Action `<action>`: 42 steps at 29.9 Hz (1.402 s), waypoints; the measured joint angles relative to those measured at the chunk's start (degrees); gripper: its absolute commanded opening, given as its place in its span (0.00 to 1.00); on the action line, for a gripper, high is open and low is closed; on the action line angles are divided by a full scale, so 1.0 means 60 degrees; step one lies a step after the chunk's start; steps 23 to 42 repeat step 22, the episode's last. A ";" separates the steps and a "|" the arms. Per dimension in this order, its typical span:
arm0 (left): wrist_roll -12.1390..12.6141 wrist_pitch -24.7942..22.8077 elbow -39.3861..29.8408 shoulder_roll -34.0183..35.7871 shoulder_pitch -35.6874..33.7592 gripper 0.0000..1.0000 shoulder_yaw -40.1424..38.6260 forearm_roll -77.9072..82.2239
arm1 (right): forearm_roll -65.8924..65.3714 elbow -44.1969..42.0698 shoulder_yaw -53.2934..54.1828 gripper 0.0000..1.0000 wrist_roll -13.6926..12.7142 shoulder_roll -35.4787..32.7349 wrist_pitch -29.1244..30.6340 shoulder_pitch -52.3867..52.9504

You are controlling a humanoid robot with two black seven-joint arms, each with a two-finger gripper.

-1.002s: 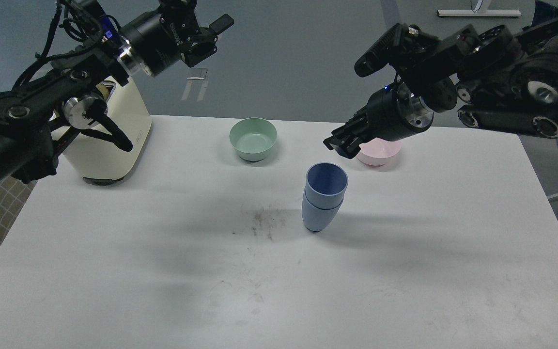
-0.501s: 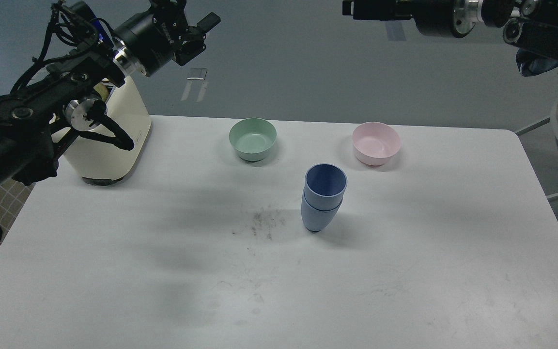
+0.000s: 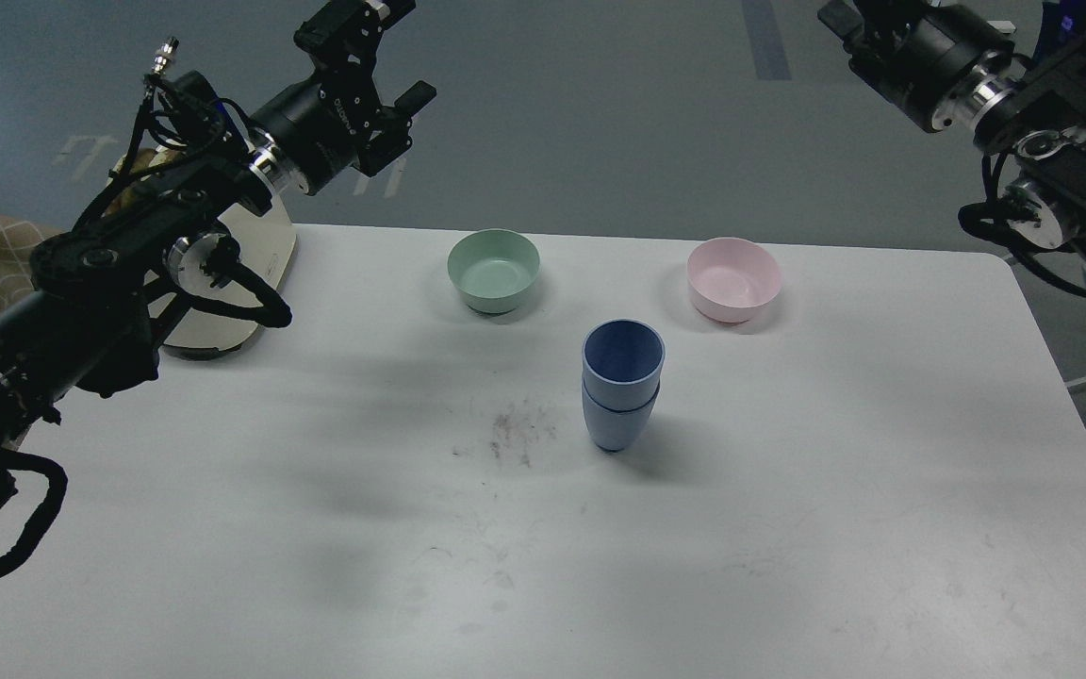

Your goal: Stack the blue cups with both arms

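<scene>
White tabletop (image 3: 788,528) is carrying the blue cups (image 3: 622,385), already nested upright near its middle, in front of the green bowl (image 3: 493,271) and pink bowl (image 3: 732,278). I am holding the left gripper (image 3: 390,52) high with fingers spread, empty. The right gripper (image 3: 843,14) is cut off at the frame edge; I cannot tell its state. Stacking looks done, so I am judging only parking remains.

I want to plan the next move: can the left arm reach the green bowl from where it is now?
Probably yes. The left gripper is raised above the table, and nothing stands between it and the green bowl; the stacked blue cups stand apart, nearer the front.
</scene>
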 measured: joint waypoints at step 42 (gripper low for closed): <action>-0.0030 -0.0242 0.0704 -0.1096 0.1655 0.98 -0.0768 -0.0360 | -0.0017 0.0097 0.3350 1.00 0.0001 0.1988 0.0008 -0.2972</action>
